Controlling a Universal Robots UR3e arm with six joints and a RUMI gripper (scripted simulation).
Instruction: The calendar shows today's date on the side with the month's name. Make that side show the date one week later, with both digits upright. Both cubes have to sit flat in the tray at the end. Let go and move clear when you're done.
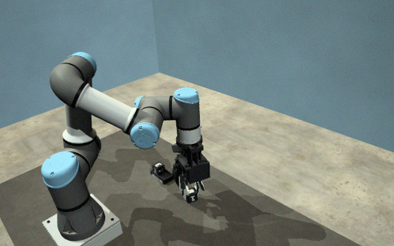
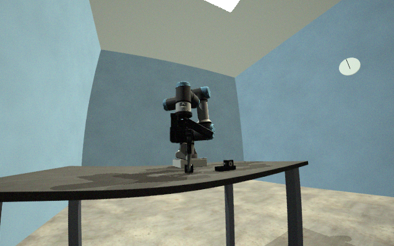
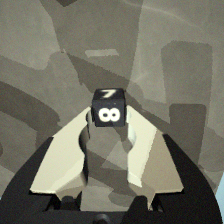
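Note:
My gripper (image 1: 191, 193) (image 3: 109, 106) is shut on a black cube (image 1: 192, 198) (image 2: 190, 170) (image 3: 109, 107). In the wrist view one face shows a white 8, and a slanted face beyond it shows what looks like a 7. In the top view a side face shows a 1. The cube is low over the table; whether it touches is unclear. The black tray (image 1: 166, 178) (image 2: 221, 169) stands apart from the gripper. A second black cube (image 1: 158, 167) (image 2: 229, 164) sits at one end of it, with a 0 facing the exterior camera. The month's name is not readable.
The grey table (image 1: 151, 202) (image 2: 127, 187) carries the arm's pale base (image 1: 113, 228) (image 2: 179, 163). The tray is behind and left of the gripper in the top view, and right of it in the exterior view. Arm shadows cross the table.

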